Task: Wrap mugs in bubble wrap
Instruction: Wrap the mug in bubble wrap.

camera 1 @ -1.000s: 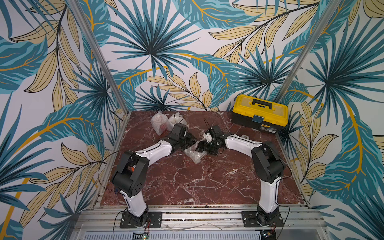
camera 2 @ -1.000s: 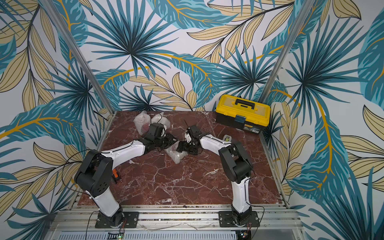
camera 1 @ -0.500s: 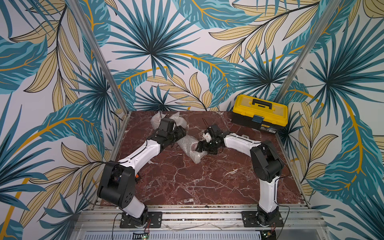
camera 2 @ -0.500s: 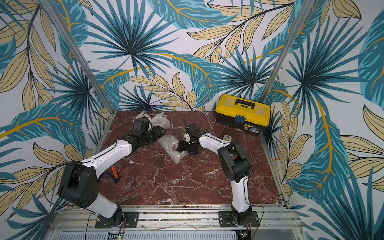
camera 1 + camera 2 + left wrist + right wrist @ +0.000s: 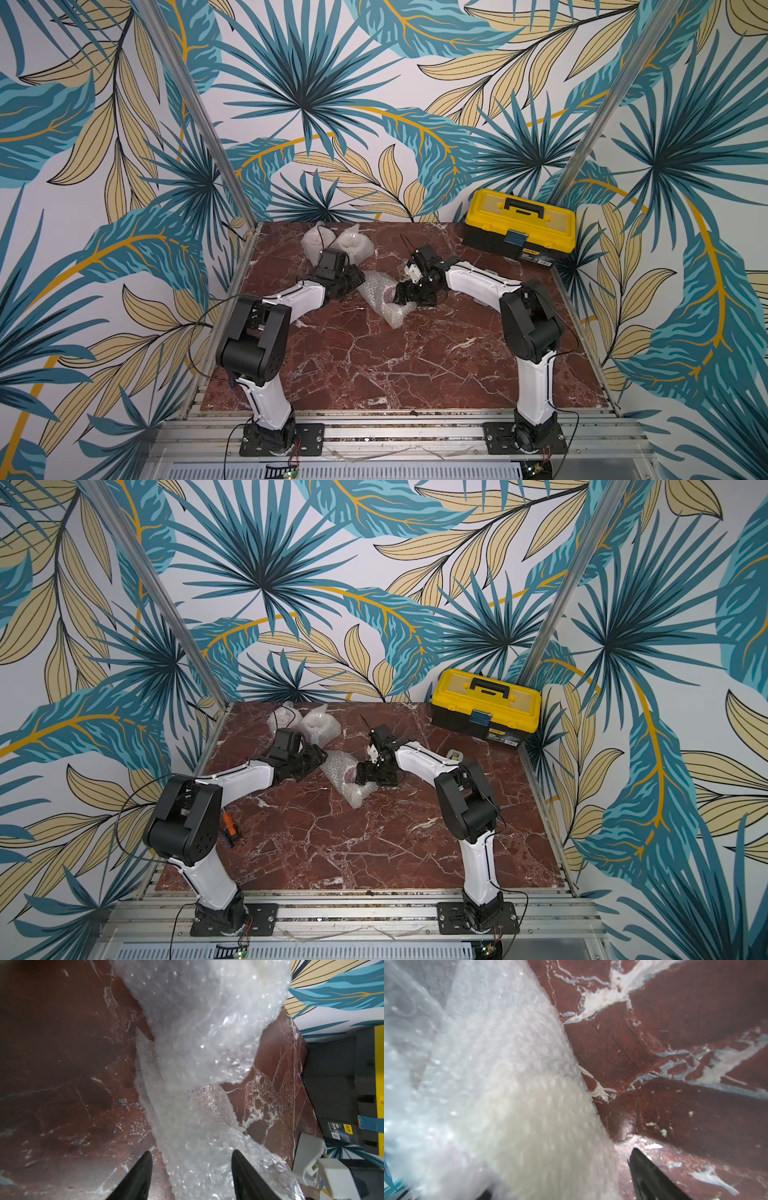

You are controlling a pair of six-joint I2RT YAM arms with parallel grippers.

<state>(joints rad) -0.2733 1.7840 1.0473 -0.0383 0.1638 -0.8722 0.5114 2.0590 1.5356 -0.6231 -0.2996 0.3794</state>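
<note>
Straddling bubble wrap (image 5: 384, 297) edge, left gripper (image 5: 191, 1152) spread; right gripper (image 5: 408, 293) grip unclear; open table (image 5: 374, 365) nearside.

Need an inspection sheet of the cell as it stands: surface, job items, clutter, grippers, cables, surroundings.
Surface: red-brown marble tabletop, white-veined.
Job's things: bubble-wrap bundle mid-table, something dark reddish showing through it; back bundles, a pair, side by side. No bare mug seen.
Clutter: yellow toolbox in the back corner; orange-handled tool beside the left arm; tape dispenser behind the right arm.
Grippers: left gripper open, wrap lying between its fingers; right gripper open, astride the mid-table bundle.
Cables: black cable looping off the left arm.
Surroundings: leaf-print walls, aluminium posts.
</note>
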